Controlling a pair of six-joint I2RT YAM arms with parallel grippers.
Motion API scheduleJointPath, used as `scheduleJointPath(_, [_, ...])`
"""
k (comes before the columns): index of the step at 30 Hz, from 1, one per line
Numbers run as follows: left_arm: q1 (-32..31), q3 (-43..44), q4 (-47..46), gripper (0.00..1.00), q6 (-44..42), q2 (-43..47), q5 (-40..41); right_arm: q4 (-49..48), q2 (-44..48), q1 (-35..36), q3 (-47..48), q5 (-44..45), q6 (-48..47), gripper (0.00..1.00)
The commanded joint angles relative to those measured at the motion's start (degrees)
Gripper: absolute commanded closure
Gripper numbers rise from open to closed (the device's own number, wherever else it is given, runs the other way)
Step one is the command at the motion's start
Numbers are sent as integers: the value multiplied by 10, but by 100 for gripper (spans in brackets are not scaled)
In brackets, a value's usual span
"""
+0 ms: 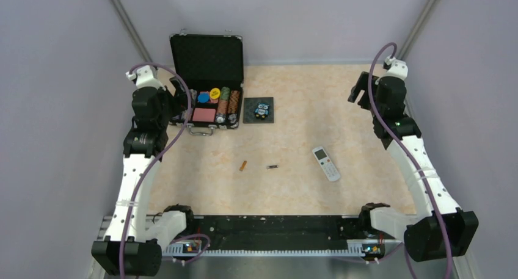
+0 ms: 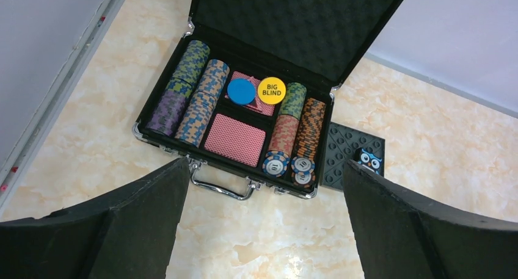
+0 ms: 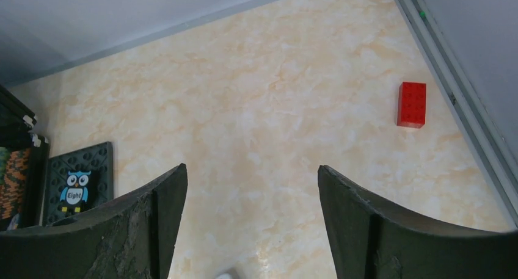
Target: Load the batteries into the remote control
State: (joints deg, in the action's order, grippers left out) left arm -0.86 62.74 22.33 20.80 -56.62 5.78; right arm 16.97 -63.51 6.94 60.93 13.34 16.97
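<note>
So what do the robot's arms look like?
The left arm and the right arm are both white tubes with chunky black joints. A purple cable runs along each one, and a tiny green light glows on the right arm. The fingers are wide, dark, curved paddles with rough-looking surfaces.

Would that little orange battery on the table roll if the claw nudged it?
Probably: the orange battery looks like a slim cylinder lying on its side on the smooth table, so a sideways push likely rolls it. Being tiny, it is probably light and easily flicked away.
</note>
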Motion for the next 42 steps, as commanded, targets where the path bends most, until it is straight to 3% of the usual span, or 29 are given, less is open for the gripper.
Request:
scheduleJointPath(1, [-1,-9,-16,1,1,18,-14,-15,20,-4,-26,2,11,24])
scheduleJointPath(5, [-2,-18,-11,1,18,17,-80,21,16,-3,-33,-4,23,29])
scheduleJointPath(13, [-1,-25,24,1,30,-25,-180,99,37,-3,-94,-77,80,21])
scheduleJointPath(21, [-5,-139,-82,3,88,6,-364,147,66,34,-184,-108,110,9])
scheduleJointPath(30, [-16,-192,-96,4,116,35,-375,144,-3,156,-222,-65,139,9])
scheduleJointPath(42, [-16,-206,-74,4,112,71,-370,132,-113,184,-215,-90,79,17])
